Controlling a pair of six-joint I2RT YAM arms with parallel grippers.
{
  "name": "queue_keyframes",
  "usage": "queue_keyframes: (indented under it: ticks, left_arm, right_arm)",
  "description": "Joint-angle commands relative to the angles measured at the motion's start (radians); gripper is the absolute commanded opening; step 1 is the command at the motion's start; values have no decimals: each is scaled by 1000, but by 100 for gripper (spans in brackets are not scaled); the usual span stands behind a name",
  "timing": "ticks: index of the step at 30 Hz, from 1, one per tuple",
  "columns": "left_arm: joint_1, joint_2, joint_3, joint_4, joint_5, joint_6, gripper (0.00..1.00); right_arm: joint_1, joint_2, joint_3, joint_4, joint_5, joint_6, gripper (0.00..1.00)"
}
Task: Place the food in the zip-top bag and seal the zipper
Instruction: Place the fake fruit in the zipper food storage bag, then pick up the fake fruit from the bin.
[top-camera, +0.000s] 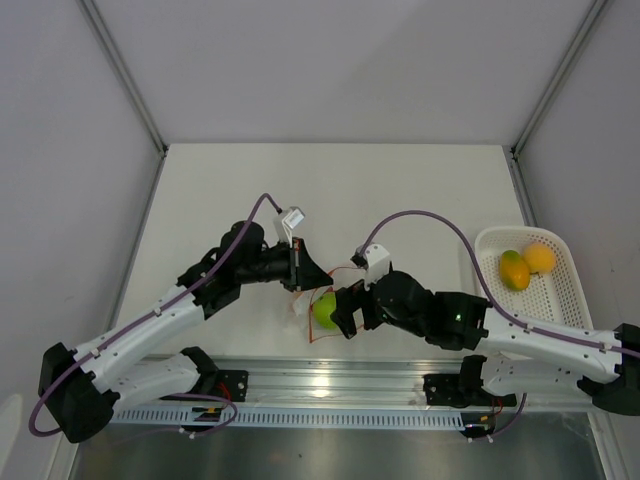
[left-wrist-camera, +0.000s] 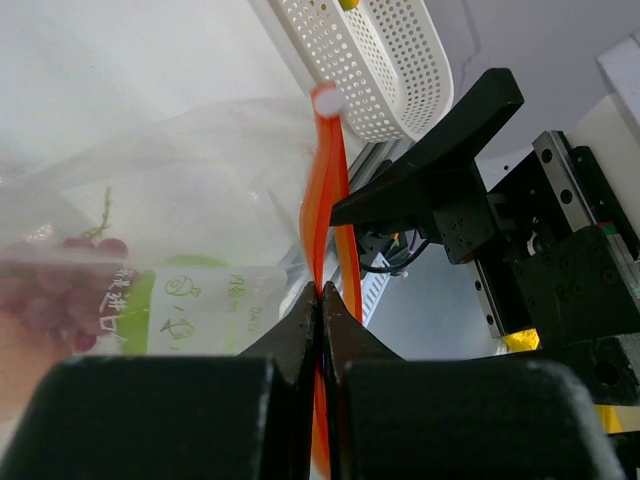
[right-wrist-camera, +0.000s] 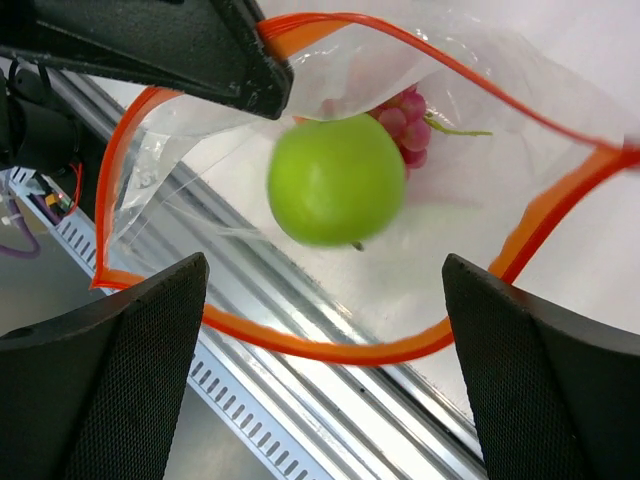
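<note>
Pinch grip at the left gripper (left-wrist-camera: 320, 300): we see its two black fingers pressed fully together on the zipper (left-wrist-camera: 326, 180). The orange-red strip runs up and away from the fingertips to a small white tab (left-wrist-camera: 326, 100). The zip-top bag (right-wrist-camera: 470, 200) is held by that pinch, and its mouth forms a wide loop directly in front of the right gripper (right-wrist-camera: 322, 300). We see the right gripper's fingers spread far apart, holding nothing. Between and just beyond them, inside the loop of the mouth, is the lime green fruit (right-wrist-camera: 336, 180), slightly blurred and touching neither finger. Past it, deeper in the bag, we make out a cluster of dark red grapes (right-wrist-camera: 405, 115). Well apart from both grippers, on the right arm's side, two yellow-orange fruits (top-camera: 515, 270) lie in a white mesh basket (top-camera: 565, 300).
</note>
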Motion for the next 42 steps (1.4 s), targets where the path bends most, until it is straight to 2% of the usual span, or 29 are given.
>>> queue_keyframes:
  ticks: [1, 9, 13, 17, 21, 23, 24, 31, 35, 42]
  left_arm:
    - [-1, -19, 32, 15, 7, -9, 0]
    - [-1, -5, 26, 29, 9, -9, 1]
    - [-1, 2, 24, 35, 13, -9, 1]
    - [-1, -1, 21, 34, 13, -9, 1]
    - [-1, -8, 17, 20, 9, -3, 1]
    - [-1, -14, 12, 15, 7, -1, 1]
    - [-1, -16, 9, 14, 6, 0, 1]
    - [-1, -8, -5, 22, 10, -1, 0]
    - [-1, 1, -9, 34, 18, -3, 1]
    - [-1, 10, -13, 32, 19, 0, 0]
  right_arm:
    - [-5, -34, 26, 0, 84, 16, 99]
    - [-39, -116, 75, -76, 168, 55, 100]
    - [-115, -130, 117, -153, 292, 127, 99]
    - [-292, -134, 114, -222, 393, 206, 99]
    - [-567, -143, 85, -240, 391, 282, 99]
    - [-663, -143, 74, -257, 388, 314, 99]
    - [-756, -140, 65, -265, 380, 343, 99]
    - [-1147, -100, 8, -290, 326, 421, 99]
    - [-1285, -33, -27, -230, 320, 379, 99]
    - [-1367, 113, -41, -164, 407, 334, 99]
